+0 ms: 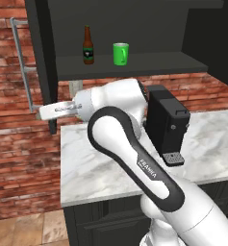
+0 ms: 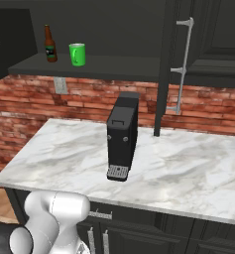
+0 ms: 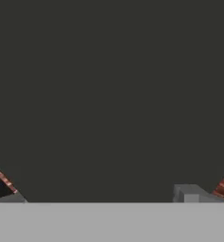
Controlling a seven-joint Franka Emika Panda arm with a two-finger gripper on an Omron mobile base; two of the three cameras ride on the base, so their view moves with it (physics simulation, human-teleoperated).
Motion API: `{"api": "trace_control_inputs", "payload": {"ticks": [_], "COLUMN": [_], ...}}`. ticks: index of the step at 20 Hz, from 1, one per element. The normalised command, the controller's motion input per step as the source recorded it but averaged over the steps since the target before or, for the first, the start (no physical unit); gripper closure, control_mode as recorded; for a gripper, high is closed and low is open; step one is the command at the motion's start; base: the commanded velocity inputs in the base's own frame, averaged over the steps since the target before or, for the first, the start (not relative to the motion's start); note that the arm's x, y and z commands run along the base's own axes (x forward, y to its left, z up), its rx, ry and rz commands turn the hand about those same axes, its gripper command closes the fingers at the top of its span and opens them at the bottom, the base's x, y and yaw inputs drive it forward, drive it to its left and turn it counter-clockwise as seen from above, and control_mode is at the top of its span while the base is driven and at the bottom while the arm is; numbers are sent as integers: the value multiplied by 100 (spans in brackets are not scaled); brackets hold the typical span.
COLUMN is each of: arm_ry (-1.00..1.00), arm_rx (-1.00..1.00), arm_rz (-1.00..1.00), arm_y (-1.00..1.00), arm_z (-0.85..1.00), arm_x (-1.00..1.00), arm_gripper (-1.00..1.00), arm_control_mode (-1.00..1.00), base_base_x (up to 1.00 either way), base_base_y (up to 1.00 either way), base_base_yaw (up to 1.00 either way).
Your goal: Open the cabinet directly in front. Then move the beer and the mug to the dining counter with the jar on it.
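Cabinet open, both doors swung out; left door edge-on w/ silver bar handle, right door w/ its handle in right base view. Dark inner shelf runs horizontal.

Beer upright on shelf, long axis vertical, neck up, label facing the room; also at. Mug upright just beside it on the right, apart, not touching, open end up; handle side hard to tell; also at. Both around the middle of the shelf's depth, toward its left part.

Below: marble worktop against brick wall, black coffee machine standing on it, under the shelf.

Arm bent at elbow over the worktop, forearm reaching left, about level, toward lower end of left door. Gripper beside the door's bottom corner, pointing left. Hand view: flat dark surface very close, bits of brick at lower corners. Claw state: cannot tell, fingers too small and hidden.
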Motion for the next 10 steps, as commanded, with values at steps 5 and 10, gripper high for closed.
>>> {"api": "trace_control_inputs", "payload": {"ticks": [5, 10], "arm_ry": [-13, -22], "arm_rx": [9, 6], "arm_rz": [7, 8], "arm_y": [-14, 0], "arm_z": [82, 56], "arm_x": [-15, -27], "arm_gripper": [-100, -100], "arm_control_mode": [-100, -100], "base_base_x": [0, 0], "base_base_y": [0, 0], "base_base_yaw": [0, 0]}}
